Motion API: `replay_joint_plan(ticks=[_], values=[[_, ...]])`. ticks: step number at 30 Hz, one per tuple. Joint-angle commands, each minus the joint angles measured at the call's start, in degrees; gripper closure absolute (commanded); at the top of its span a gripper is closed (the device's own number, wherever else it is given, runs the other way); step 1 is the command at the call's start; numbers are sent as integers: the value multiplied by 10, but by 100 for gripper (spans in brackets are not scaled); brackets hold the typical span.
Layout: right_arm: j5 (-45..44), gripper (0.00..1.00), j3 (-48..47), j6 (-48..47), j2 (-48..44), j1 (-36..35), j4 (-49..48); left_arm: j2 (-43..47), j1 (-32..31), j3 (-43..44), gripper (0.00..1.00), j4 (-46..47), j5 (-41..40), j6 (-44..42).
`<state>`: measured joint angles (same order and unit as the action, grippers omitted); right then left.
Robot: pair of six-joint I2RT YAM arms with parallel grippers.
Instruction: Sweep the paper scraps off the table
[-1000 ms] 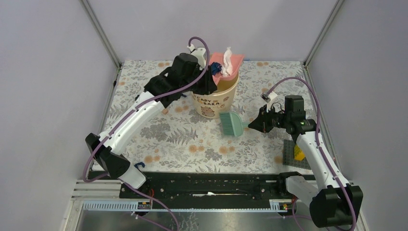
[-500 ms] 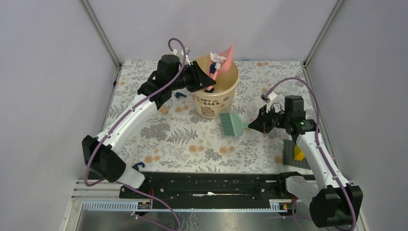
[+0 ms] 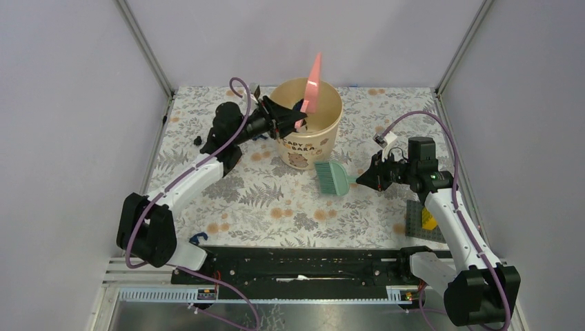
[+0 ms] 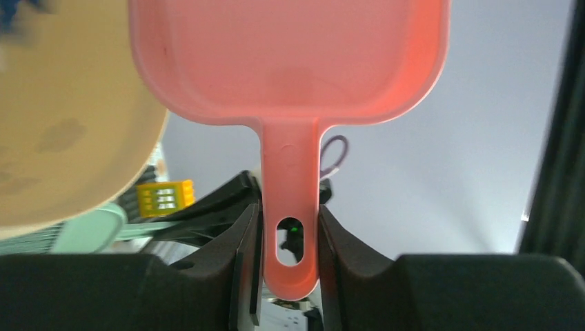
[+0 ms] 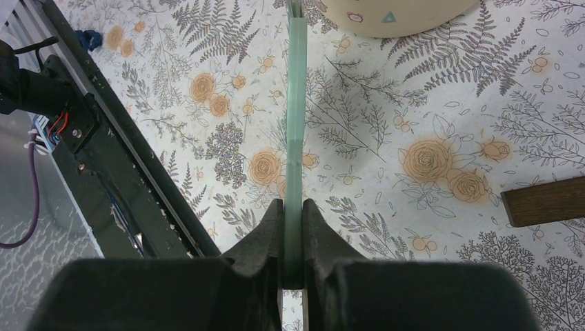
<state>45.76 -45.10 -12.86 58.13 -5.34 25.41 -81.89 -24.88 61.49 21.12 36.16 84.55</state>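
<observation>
My left gripper [image 3: 286, 118] is shut on the handle of the pink dustpan [image 3: 314, 81] and holds it tipped upright over the beige bucket [image 3: 324, 134]. In the left wrist view the fingers [image 4: 243, 262] clamp the handle, and the pan [image 4: 290, 62] looks empty. My right gripper [image 3: 365, 178] is shut on the handle of the green brush [image 3: 332, 176], which is held above the floral table [image 3: 276, 207]; the handle [image 5: 295, 103] runs out between the jaws. Dark paper scraps lie left of the bucket [image 3: 260, 136], further left [image 3: 198, 141] and at the front edge [image 3: 200, 236].
A dark grey baseplate [image 3: 417, 222] with a yellow brick [image 3: 429, 221] lies at the right edge. A brown block [image 5: 545, 200] lies on the table. The black rail [image 3: 310, 261] runs along the near edge. Frame posts stand at the back corners.
My left arm has tipped the dustpan from flat to upright over the bucket. The white and blue bits are gone from the pan. The right arm has not moved.
</observation>
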Motion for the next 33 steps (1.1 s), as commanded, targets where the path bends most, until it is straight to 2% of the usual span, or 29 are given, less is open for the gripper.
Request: replay_joint_plan(ticks=[1, 8, 11, 14, 20, 23, 26, 30, 33], values=[[11, 100, -1, -10, -2, 0, -3, 35, 2, -56, 100, 250, 4, 172], [11, 100, -1, -10, -3, 1, -3, -14, 1, -168, 100, 561, -77, 384], [9, 100, 0, -10, -3, 0, -3, -41, -16, -174, 100, 679, -127, 433], [9, 100, 0, -10, -2, 0, -3, -51, -13, -119, 100, 683, -77, 413], [7, 100, 1, -10, -4, 0, -3, -43, -9, -130, 100, 659, -52, 394], [6, 100, 1, -10, -4, 0, -3, -31, 0, -119, 100, 594, 0, 352], [6, 100, 1, -10, -4, 0, -2, 9, 21, -105, 100, 457, 51, 250], [4, 100, 1, -10, -6, 0, -3, 85, 44, -61, 100, 175, 66, 46], [4, 100, 1, -10, -4, 0, -3, 132, 45, 32, 100, -72, 27, -156]])
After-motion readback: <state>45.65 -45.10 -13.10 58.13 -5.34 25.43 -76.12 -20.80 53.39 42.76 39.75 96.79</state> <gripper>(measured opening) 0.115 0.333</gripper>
